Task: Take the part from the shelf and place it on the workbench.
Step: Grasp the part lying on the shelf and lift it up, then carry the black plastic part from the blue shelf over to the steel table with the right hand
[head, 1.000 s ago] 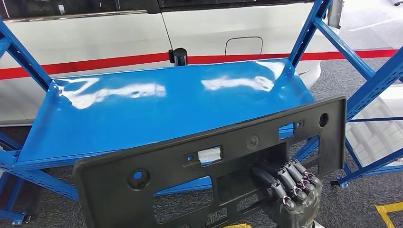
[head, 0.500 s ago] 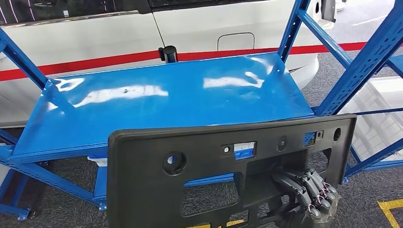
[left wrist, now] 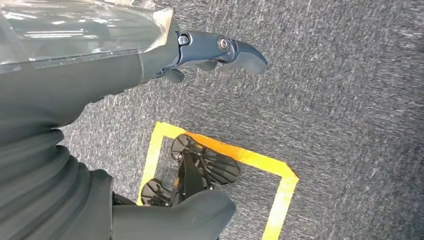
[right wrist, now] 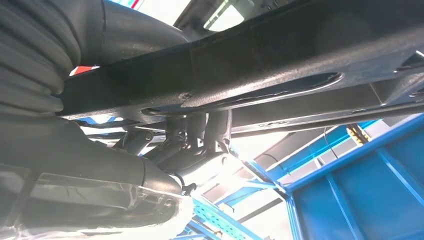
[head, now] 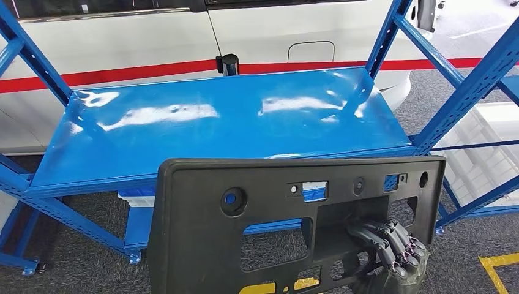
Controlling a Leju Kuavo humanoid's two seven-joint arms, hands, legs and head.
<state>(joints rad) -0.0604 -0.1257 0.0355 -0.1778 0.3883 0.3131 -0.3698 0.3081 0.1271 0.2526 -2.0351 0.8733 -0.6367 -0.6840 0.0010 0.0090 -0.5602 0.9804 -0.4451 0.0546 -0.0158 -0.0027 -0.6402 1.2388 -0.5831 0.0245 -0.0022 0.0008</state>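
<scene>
A large black plastic part (head: 257,208), a flat panel with cut-outs and round holes, is held upright in front of the blue shelf (head: 214,128). My right hand (head: 392,248) grips it from behind at its lower right, fingers hooked through an opening. The right wrist view looks along the part's dark underside (right wrist: 280,65) with my fingers (right wrist: 200,135) curled against it. My left hand (left wrist: 220,50) hangs over grey carpet with its fingers apart and holds nothing.
The blue shelf board is bare, framed by blue uprights (head: 471,86). A white vehicle with a red barrier belt in front of it stands behind the shelf. Yellow floor tape (left wrist: 220,155) marks the grey carpet. A lower shelf level (head: 138,202) shows under the board.
The camera has shifted only slightly, so the shelf sits in nearly the same place in the picture. The part has swung from tilted to nearly level and sits further right and lower, with my right hand still gripping it.
</scene>
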